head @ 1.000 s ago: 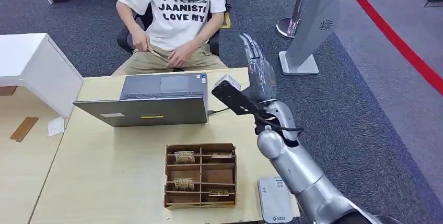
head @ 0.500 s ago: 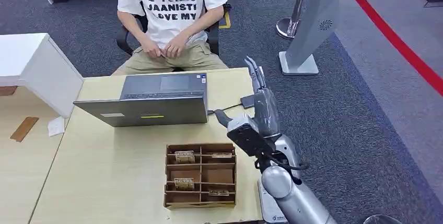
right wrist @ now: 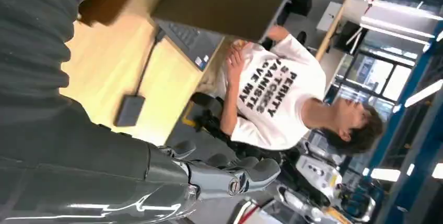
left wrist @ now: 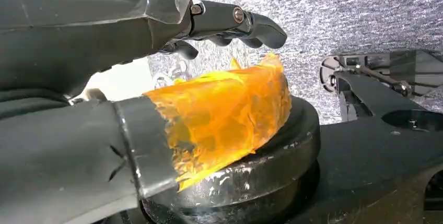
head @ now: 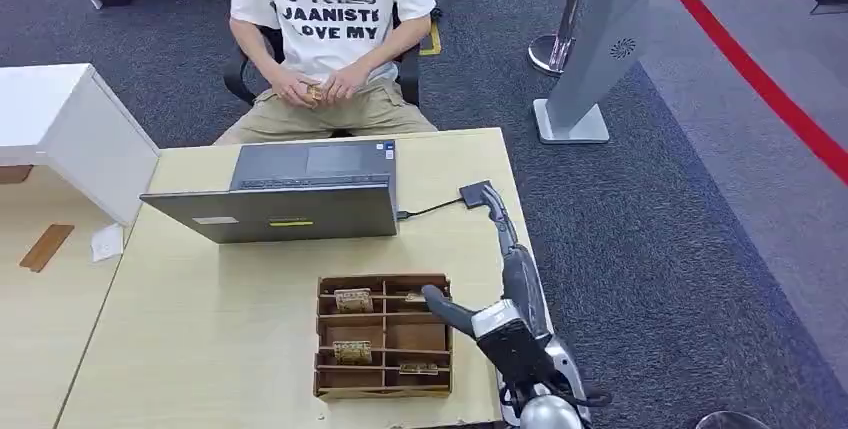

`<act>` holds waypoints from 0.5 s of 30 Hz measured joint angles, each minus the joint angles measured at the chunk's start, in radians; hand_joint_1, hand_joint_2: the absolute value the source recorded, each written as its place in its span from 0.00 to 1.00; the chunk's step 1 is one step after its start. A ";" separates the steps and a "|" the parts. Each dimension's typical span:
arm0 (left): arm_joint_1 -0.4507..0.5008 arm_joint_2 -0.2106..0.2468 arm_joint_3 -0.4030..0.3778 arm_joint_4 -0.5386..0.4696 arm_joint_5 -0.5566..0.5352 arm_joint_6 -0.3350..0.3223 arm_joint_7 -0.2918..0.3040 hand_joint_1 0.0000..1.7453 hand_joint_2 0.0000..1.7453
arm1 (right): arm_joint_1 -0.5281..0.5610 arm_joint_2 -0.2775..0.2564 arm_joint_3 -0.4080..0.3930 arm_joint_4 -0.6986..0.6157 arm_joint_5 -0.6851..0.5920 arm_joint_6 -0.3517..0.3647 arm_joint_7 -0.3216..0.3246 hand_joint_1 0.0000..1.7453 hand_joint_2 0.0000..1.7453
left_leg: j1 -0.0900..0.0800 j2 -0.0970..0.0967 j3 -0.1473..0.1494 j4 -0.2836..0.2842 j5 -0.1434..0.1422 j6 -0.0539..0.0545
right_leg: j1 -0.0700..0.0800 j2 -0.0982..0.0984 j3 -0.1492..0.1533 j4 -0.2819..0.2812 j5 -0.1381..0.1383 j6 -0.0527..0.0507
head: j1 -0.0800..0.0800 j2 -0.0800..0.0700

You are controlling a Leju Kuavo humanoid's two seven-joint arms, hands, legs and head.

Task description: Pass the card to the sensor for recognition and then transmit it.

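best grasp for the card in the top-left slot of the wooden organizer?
Pinch the upper edge of the card, coming straight down from above. It sits in a walled compartment of the wooden organizer, so dividers block side approaches. The right hand, hovering beside the box, is nearest.

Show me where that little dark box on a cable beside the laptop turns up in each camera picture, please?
Head view: the dark box lies on the table near its far right edge, cabled to the laptop.
Right wrist view: the same box lies flat on the pale table, near the laptop corner.
Left wrist view: not in it.
Shared landmark: the seated person in the white lettered T-shirt, also in the right wrist view.
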State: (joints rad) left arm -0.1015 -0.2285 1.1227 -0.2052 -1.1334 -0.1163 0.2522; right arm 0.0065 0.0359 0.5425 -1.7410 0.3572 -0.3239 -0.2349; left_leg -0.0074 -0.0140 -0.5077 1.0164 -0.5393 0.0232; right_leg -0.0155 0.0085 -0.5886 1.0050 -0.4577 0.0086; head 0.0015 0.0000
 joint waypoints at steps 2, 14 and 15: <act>0.000 0.000 0.003 0.000 0.002 0.002 0.000 0.00 0.00 | 0.021 -0.004 0.000 -0.005 -0.043 0.029 -0.010 0.00 1.00 | 0.000 0.000 0.000 0.000 0.000 0.000 | 0.000 0.000 0.000 0.000 0.000 0.000 | 0.000 0.000; 0.000 0.002 0.011 0.000 0.004 0.002 -0.003 0.00 0.00 | 0.095 -0.029 0.000 -0.019 -0.496 0.395 -0.049 0.00 1.00 | 0.000 0.000 0.000 0.000 0.000 0.000 | 0.000 0.000 0.000 0.000 0.000 0.000 | 0.000 0.000; 0.000 0.003 0.011 0.000 0.004 0.002 -0.004 0.00 0.00 | 0.099 -0.033 0.000 -0.019 -0.521 0.420 -0.051 0.00 1.00 | 0.000 0.000 0.000 0.000 0.000 0.000 | 0.000 0.000 0.000 0.000 0.000 0.000 | 0.000 0.000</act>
State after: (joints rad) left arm -0.1011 -0.2258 1.1334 -0.2052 -1.1296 -0.1148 0.2484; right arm 0.1060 0.0031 0.5421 -1.7601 -0.1636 0.0964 -0.2857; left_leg -0.0073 -0.0139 -0.5076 1.0164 -0.5393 0.0231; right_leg -0.0155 0.0086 -0.5886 1.0050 -0.4576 0.0085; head 0.0015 0.0000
